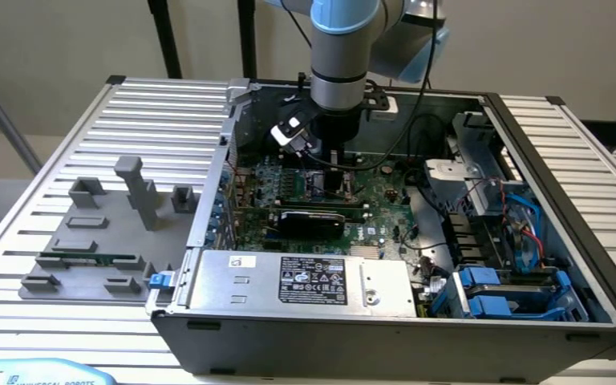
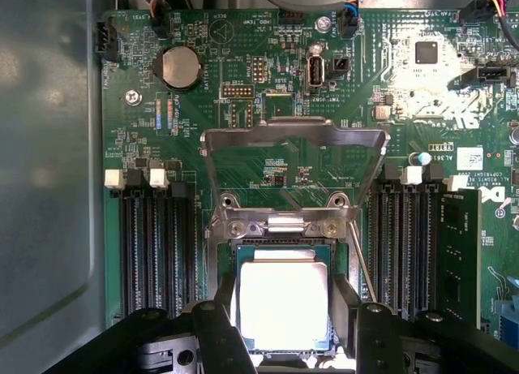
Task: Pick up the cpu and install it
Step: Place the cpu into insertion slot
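1. Slots (image 2: pixel 154 252): near the claw (image 2: pixel 285 329); sideways drift could strike them.
2. Cpu (image 2: pixel 284 297): clasped by the claw at the socket (image 2: pixel 224 256), by the raised plate (image 2: pixel 292 139); tilt could bend contacts.
3. Lever (image 2: pixel 362 256): just beside one finger (image 2: pixel 375 333); may snag.

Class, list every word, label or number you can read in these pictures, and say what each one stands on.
"UNIVERSAL ROBOTS": pale blue object at the exterior view's bottom edge.
Power supply label: too small to read.
Motherboard printing: too blurred to read.
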Action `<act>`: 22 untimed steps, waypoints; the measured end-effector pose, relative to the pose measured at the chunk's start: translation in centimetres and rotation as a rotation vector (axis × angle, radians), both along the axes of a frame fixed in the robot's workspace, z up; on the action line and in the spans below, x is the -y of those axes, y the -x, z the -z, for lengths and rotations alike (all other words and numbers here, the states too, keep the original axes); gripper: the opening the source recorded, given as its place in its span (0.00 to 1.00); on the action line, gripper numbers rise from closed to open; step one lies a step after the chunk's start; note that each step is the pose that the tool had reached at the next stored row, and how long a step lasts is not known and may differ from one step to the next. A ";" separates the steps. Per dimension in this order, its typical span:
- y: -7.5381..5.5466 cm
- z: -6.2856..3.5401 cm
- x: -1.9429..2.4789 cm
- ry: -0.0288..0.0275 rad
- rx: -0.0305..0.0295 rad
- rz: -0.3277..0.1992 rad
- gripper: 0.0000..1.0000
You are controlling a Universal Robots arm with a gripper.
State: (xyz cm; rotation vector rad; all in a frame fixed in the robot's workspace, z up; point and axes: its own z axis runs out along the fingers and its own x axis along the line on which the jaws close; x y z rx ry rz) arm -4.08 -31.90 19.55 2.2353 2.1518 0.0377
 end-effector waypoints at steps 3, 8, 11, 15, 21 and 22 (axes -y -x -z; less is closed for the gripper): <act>0.0 0.03 -0.01 -0.0005 0.0006 0.000 0.56; 0.0 0.00 0.00 0.0002 0.0001 0.001 0.69; 0.0 -0.17 0.00 0.0002 0.0001 0.001 0.69; 0.0 -0.77 0.00 0.0001 0.0001 0.001 0.69; 0.0 -2.05 0.00 0.0003 0.0000 0.001 0.67; 0.0 -2.20 0.00 0.0002 0.0000 0.001 0.67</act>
